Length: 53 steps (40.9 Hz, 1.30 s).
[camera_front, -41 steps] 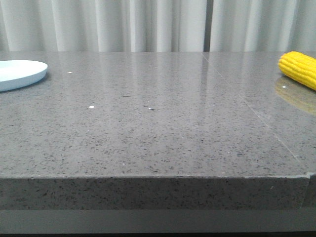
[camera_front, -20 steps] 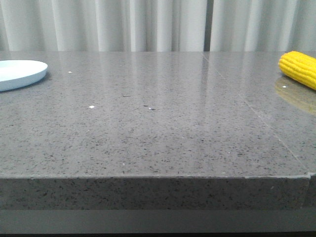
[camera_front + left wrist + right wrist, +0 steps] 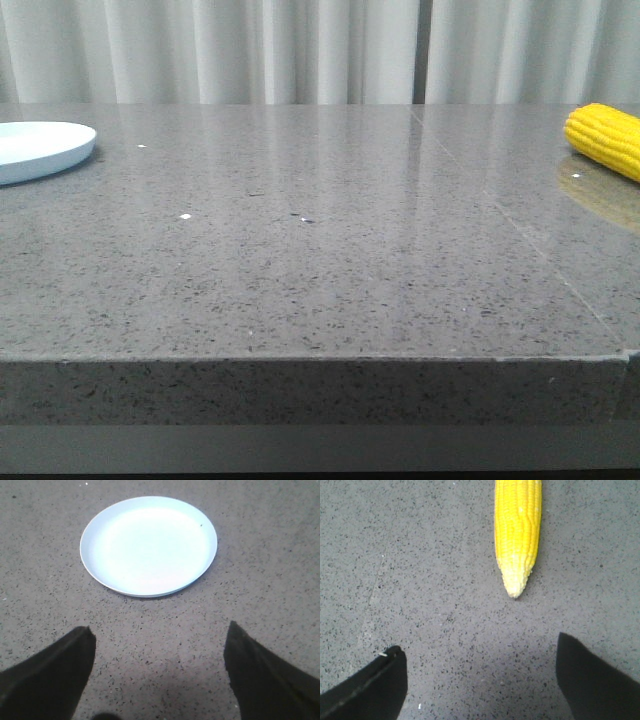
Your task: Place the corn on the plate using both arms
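The yellow corn [image 3: 606,136] lies on the grey table at the far right edge of the front view. In the right wrist view the corn [image 3: 517,527] points its pale tip toward my right gripper [image 3: 480,647], which is open and empty, with bare table between them. The pale blue-white plate [image 3: 40,148] sits at the far left of the front view. In the left wrist view the plate [image 3: 149,545] is empty and lies ahead of my open, empty left gripper [image 3: 159,632]. Neither gripper shows in the front view.
The speckled grey stone table [image 3: 320,250] has its front edge near the camera. A seam [image 3: 520,230] runs across its right part. White curtains [image 3: 300,50] hang behind the table.
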{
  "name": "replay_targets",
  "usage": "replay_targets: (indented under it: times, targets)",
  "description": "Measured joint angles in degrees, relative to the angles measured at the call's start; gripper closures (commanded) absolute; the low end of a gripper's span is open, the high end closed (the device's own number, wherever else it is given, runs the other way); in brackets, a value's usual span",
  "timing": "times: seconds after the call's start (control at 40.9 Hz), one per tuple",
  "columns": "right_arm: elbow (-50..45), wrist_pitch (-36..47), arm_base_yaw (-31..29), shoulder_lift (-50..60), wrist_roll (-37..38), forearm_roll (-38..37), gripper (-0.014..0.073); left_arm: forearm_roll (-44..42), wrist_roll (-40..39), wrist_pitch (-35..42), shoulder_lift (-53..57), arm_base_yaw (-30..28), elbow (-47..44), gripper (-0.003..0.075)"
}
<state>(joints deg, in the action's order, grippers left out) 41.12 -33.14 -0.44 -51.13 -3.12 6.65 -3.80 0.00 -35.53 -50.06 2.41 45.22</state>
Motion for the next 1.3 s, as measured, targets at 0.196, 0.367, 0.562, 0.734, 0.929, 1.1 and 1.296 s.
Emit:
replay_targets:
  times: [0.196,0.367,0.562,0.734,0.929,1.1,1.296]
  targets:
    - [0.0,0.0,0.0,0.0,0.0,0.0,-0.0041,-3.7,0.0,-7.9,-8.1,0.0,7.8,0.0164]
    - [0.0,0.0,0.0,0.0,0.0,0.0,-0.0041,-4.4,0.0,-10.8,-16.6,-3.9,14.3,0.0164]
    - [0.0,0.0,0.0,0.0,0.0,0.0,-0.0041,3.8,4.5,-12.2,-27.8,-13.3,22.1,0.0164]
    - [0.0,0.0,0.0,0.0,0.0,0.0,-0.0041,18.1,13.8,-12.9,-36.7,-19.1,27.4,0.0165]
    - [0.0,0.0,0.0,0.0,0.0,0.0,-0.0041,21.7,16.3,-12.5,-45.3,-20.4,33.1,0.0187]
    - [0.0,0.0,0.0,0.0,0.0,0.0,-0.0041,22.4,16.5,-12.0,-51.3,-20.4,37.6,0.0255]
    - [0.0,0.0,0.0,0.0,0.0,0.0,-0.0041,22.4,16.7,-11.9,-56.4,-19.6,41.8,0.0303]
